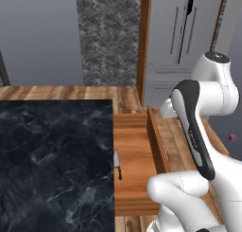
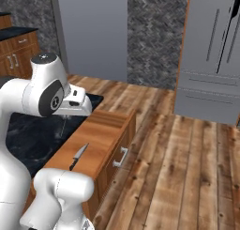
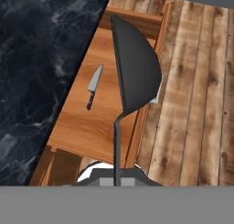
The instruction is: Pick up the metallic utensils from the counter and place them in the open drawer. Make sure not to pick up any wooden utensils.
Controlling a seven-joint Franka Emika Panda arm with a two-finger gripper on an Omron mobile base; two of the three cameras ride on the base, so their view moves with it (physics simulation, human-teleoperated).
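Held close before the hand camera, the grey spoon (image 3: 132,77) is pinched by its handle in our shut tool, above the open drawer (image 3: 91,131) where the knife (image 3: 93,86) already lies; we should lower it into the drawer before letting go.

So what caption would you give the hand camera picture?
Grey metal spoon held above the open drawer, where the knife already lies.

No readable text, label or number appears on anything here.
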